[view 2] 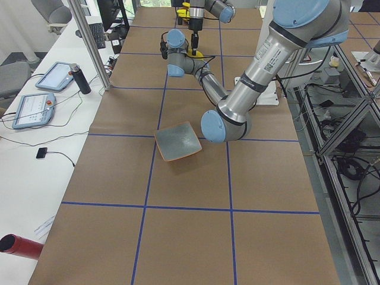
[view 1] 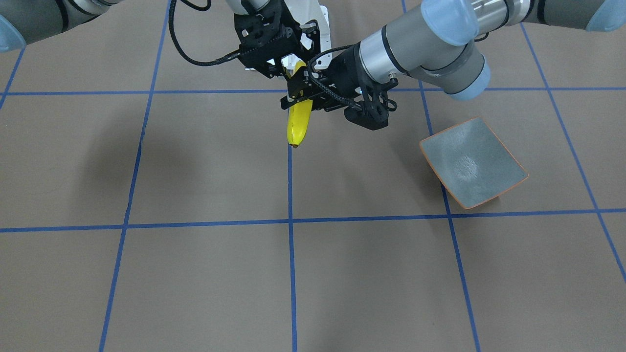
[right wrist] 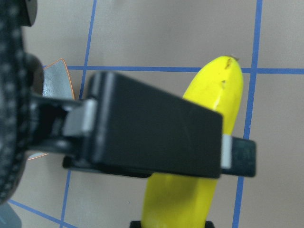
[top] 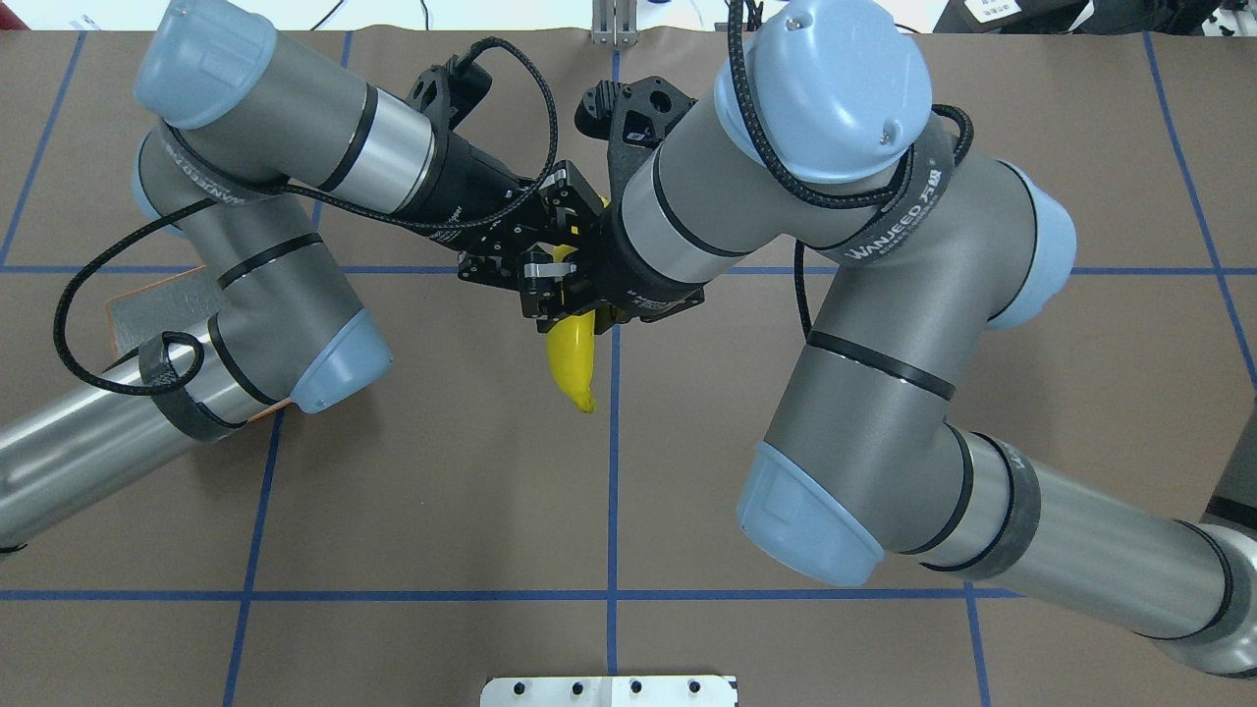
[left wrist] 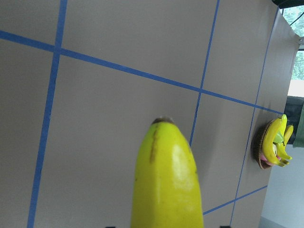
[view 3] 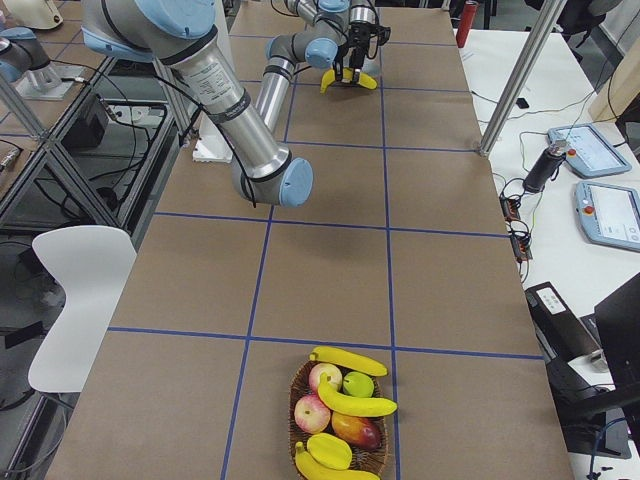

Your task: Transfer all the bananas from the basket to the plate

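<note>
**Item:** one bright yellow curved banana [view 1: 299, 122] with a dark tip. It is held clear of the counter near its middle, where two blue tape lines cross.

**Claws:** left claw [view 1: 302, 94], reaching in from the side, fingers closing across the banana's middle. Right claw [view 1: 292, 68], coming from above, pinched on the banana's upper end. Only the right has hold of it so far.

**Destination:** square grey-blue plate [view 1: 472, 164] with a thin orange rim, flat on the counter on the left arm's side, well apart from the banana. Seen from over the robot's shoulders, the left arm's elbow and forearm cover most of it.

**Source:** dark woven basket [view 3: 294, 412] at the counter's far right end. It holds more yellow bananas [view 3: 357, 403], pink-red apples [view 3: 312, 410] and a green fruit [view 3: 357, 383].

**Surface:** brown paper-covered counter [view 1: 195, 161] with a blue tape grid.

**Around:**
- black braided cables [top: 59, 314] looped along the arms
- white chair [view 3: 85, 290]
- tablet-like pendants [view 3: 608, 215] on a white side counter
- red cylinder [view 2: 18, 246]

**Lettering:** black straps [top: 889, 236] on the arms read "WANJEED". The characters after it are too small to read.
</note>
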`<state>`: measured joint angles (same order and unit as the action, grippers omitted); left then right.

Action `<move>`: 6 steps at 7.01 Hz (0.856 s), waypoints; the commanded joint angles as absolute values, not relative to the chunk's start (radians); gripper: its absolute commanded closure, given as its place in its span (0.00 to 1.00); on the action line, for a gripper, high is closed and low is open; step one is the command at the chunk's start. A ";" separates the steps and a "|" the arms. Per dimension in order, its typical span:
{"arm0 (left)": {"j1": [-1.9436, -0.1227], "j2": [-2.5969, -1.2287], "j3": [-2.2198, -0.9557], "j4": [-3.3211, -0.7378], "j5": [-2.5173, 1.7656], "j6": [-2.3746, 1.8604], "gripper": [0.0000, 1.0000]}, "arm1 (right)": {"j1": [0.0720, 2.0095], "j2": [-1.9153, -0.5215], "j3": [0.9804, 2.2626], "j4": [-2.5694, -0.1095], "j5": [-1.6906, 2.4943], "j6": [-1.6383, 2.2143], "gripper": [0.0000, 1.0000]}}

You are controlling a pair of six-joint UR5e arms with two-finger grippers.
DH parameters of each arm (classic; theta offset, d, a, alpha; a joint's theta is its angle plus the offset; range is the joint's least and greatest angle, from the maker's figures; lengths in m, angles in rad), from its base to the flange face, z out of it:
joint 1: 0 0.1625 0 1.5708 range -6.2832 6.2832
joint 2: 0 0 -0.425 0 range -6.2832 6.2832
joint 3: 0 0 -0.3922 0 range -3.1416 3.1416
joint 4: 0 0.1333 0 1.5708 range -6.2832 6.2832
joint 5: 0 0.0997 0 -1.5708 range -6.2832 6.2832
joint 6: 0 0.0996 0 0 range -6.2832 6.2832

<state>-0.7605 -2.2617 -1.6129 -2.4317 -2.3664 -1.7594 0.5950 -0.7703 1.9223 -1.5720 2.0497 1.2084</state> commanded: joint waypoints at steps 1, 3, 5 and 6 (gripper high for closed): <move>-0.761 -2.250 -1.624 -2.433 -2.370 -1.885 1.00 | 0.597 -0.772 1.921 -1.572 2.048 1.209 0.61; -0.761 -2.252 -1.626 -2.433 -2.370 -1.891 1.00 | 0.600 -0.772 1.922 -1.572 2.049 1.209 0.00; -0.761 -2.250 -1.624 -2.431 -2.370 -1.891 1.00 | 0.617 -0.772 1.927 -1.515 2.062 1.273 0.00; -0.761 -2.249 -1.623 -2.428 -2.370 -1.887 1.00 | 0.638 -0.793 1.957 -1.503 2.086 1.276 0.00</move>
